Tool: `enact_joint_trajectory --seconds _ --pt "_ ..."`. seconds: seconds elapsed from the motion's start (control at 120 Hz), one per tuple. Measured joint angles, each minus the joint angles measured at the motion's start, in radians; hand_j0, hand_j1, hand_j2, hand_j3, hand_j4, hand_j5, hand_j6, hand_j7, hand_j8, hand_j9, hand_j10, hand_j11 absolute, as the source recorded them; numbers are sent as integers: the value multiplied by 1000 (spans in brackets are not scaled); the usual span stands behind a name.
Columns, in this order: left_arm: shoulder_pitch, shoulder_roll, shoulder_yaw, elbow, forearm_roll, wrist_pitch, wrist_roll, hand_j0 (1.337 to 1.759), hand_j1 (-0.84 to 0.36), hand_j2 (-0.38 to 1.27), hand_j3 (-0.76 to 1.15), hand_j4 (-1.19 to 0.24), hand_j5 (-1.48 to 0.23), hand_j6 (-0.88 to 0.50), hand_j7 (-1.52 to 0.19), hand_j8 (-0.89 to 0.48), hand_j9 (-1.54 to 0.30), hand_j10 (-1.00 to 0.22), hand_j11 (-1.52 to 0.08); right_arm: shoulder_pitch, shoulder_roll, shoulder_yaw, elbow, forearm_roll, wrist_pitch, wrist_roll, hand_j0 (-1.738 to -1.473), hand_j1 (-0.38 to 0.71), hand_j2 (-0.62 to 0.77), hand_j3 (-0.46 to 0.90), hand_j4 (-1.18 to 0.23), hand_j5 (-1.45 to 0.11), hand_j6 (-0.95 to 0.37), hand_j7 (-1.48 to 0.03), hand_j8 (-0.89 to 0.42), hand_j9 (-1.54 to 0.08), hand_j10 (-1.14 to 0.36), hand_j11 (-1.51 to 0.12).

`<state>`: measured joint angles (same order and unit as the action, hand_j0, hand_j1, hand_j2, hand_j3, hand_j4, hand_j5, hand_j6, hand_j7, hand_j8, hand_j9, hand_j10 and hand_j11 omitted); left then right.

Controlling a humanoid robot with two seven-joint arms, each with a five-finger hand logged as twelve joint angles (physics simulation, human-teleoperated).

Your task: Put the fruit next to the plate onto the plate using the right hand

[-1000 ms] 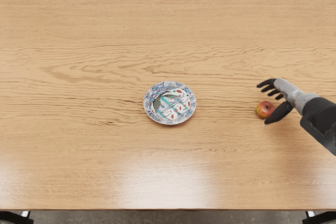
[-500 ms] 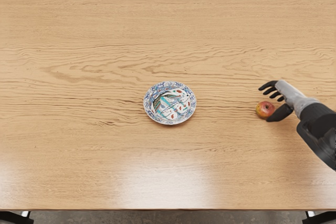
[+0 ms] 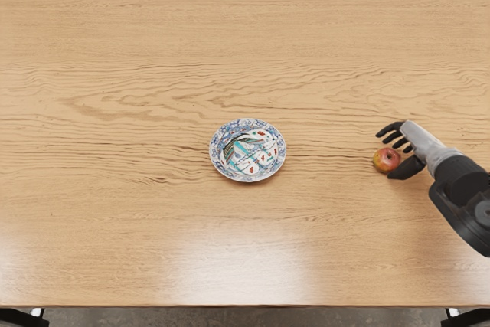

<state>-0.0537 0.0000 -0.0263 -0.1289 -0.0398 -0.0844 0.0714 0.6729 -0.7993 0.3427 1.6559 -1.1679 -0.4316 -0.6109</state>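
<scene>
Now closer in than 1 second ago: right hand [image 3: 407, 149], fingers spread, half-cupping the fruit [image 3: 387, 160] just left of it. Plate [image 3: 217, 151] well apart, farther left.

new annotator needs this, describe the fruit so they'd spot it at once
On the wide light wooden table, look right of the round blue-patterned ceramic plate at its centre. The small round red-and-yellow fruit lies there beside the dark right robot hand, the only red ball-shaped thing in view.
</scene>
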Motion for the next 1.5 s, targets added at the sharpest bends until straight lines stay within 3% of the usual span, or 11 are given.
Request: enact_joint_trajectory --seconds 0.358,0.508,0.758,1.083,1.342,1.5 --pt "0 0 0 0 0 0 0 1658 73 46 0 -230 -299 -230 -299 -230 -299 -230 -299 -8 14 -1 -20 -1 -7 0 -1658 168 -58 0 -443 -575 -445 -573 -444 -575 -443 -574" --pt "0 0 0 0 0 0 0 1658 73 46 0 -230 -299 -230 -299 -230 -299 -230 -299 -8 15 -1 -21 -1 -7 0 -1658 231 -76 0 -492 -640 -461 -638 -493 -639 -492 -639" --pt "0 0 0 0 0 0 0 1658 73 46 0 -230 -299 -230 -299 -230 -299 -230 -299 -9 29 -1 -21 -1 -5 -1 -1652 287 100 0 -614 -778 -403 -786 -471 -789 -609 -788" --pt "0 0 0 0 0 0 0 1658 73 46 0 -230 -299 -230 -299 -230 -299 -230 -299 15 17 9 -20 71 10 1 -1653 277 306 0 -694 -921 -460 -911 -518 -931 -690 -934" --pt "0 0 0 0 0 0 0 1658 73 46 0 -230 -299 -230 -299 -230 -299 -230 -299 81 -8 99 -15 197 229 2 -1655 266 286 1 -704 -970 -447 -940 -499 -980 -698 -986" --pt "0 0 0 0 0 0 0 1658 73 46 0 -230 -299 -230 -299 -230 -299 -230 -299 131 39 171 -15 294 412 2 -1656 275 301 1 -702 -984 -438 -945 -492 -992 -697 -1000"
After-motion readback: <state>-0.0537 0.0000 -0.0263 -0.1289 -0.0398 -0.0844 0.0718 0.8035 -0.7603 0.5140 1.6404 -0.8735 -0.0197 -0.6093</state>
